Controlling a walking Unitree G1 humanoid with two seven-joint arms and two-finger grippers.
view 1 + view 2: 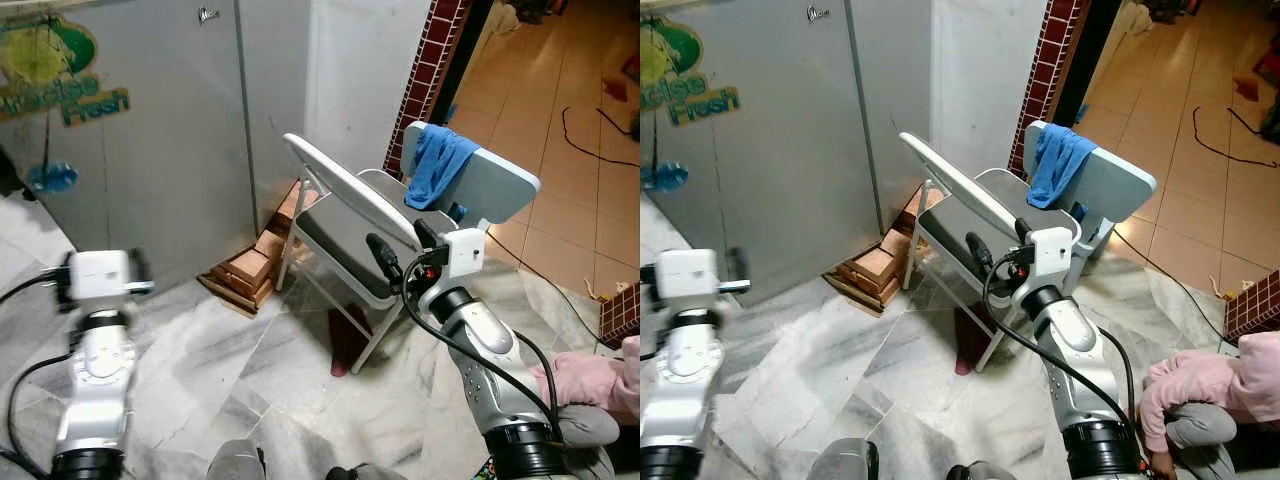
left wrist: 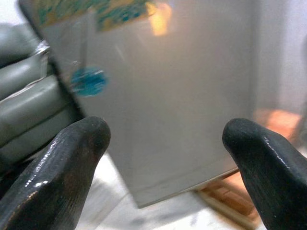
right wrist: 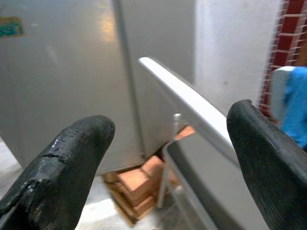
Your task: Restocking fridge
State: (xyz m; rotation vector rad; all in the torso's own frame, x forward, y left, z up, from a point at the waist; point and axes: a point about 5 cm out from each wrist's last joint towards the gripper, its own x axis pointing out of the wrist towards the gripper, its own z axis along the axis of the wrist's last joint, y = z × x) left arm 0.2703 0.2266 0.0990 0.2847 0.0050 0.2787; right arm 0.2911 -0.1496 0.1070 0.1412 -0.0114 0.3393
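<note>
Grey fridge (image 1: 150,140), blue cloth (image 1: 436,162) on grey chair (image 1: 350,225), pink clothing (image 1: 595,380), veined marble floor (image 1: 220,370)

You have before you:
- One grey fridge (image 1: 150,140), door closed, with one green sticker (image 1: 50,65) and one blue sticker (image 1: 50,177) on its front.
- Two grey chairs: the near chair (image 1: 345,225) and the far chair (image 1: 490,185).
- One blue cloth (image 1: 437,162), draped over the far chair's back.
- One stack of bricks (image 1: 255,265) at the fridge's foot; the count of bricks cannot be told.
- Black cables on the tiled floor.
- One person in pink (image 1: 1210,385), crouched.
- Two grippers: left gripper (image 2: 168,158) and right gripper (image 3: 168,158), each with two black fingers spread apart.
</note>
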